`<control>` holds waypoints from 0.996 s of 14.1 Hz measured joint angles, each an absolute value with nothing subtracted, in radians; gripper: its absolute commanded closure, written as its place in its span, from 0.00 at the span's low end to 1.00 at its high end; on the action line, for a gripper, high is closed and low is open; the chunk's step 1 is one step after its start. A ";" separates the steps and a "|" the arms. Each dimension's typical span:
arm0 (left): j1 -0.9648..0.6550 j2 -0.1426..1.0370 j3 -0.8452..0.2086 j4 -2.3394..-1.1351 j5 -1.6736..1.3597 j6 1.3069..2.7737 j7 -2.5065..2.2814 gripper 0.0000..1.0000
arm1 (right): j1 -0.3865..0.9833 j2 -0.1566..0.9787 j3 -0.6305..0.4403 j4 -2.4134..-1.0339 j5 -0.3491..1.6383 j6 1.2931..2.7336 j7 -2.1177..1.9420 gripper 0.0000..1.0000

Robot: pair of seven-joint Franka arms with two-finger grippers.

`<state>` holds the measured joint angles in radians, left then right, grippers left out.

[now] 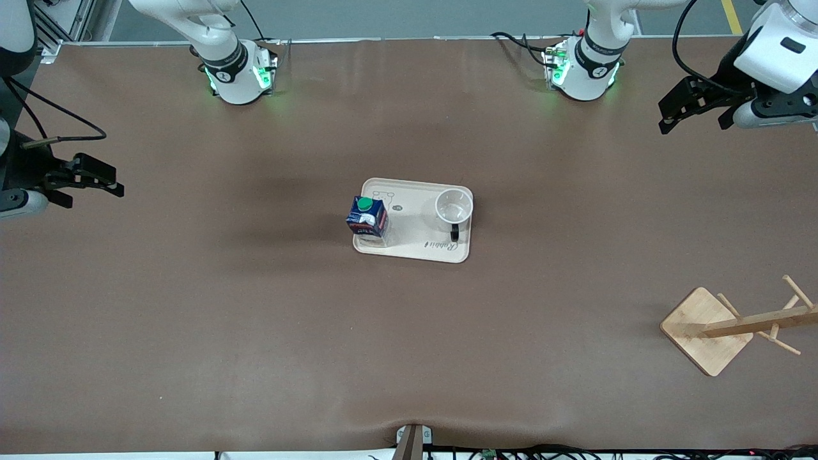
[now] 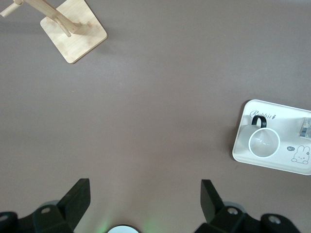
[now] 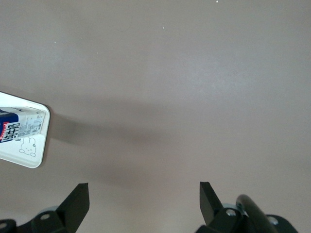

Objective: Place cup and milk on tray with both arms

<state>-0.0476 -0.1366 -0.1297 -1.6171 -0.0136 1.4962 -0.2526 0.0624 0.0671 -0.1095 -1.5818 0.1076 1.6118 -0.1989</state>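
The tray [image 1: 415, 246] lies at the middle of the table [image 1: 192, 306], cream-white with rounded corners. The milk [image 1: 367, 219] stands upright on it at the end toward the right arm, dark blue with a green round cap. The cup [image 1: 454, 207] stands upright on it at the end toward the left arm, white and empty, its black handle turned toward the front camera.

Only the front view shows milk and cup whole and together. The left wrist view shows the cup [image 2: 264, 141] from above, the script word and the rabbit drawing on the tray [image 2: 243, 145], and just a sliver of the milk [image 2: 305, 125] at the picture's edge. The right wrist view catches one end of the tray [image 3: 39, 150] and the printed side of the milk [image 3: 14, 127]; the cup is out of its frame.

A wooden rack [image 1: 735, 326] stands toward the left arm's end of the table, nearer the front camera than the tray; nothing lies between it and the tray.

The left gripper [image 1: 693, 108] hangs over the left arm's end of the table, fingers spread wide, holding nothing. The right gripper [image 1: 96, 176] hangs over the right arm's end, likewise spread wide and empty. Both are well apart from the tray.
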 measured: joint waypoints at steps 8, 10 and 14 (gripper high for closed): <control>-0.047 -0.137 -0.130 -1.619 -0.014 1.496 -0.254 0.00 | 0.050 0.059 -0.111 -1.484 0.069 1.631 -0.128 0.00; -0.048 -0.137 -0.130 -1.619 -0.014 1.496 -0.254 0.00 | 0.040 0.059 -0.112 -1.476 0.064 1.609 -0.126 0.00; -0.048 -0.137 -0.131 -1.615 -0.014 1.496 -0.254 0.00 | 0.016 0.060 -0.112 -1.476 0.062 1.568 -0.126 0.00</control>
<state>-0.0479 -0.1367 -0.1309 -1.6148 -0.0136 1.4963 -0.2540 0.0159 0.0605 -0.1121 -1.4756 0.0624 1.5680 -0.1259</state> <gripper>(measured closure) 0.000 0.000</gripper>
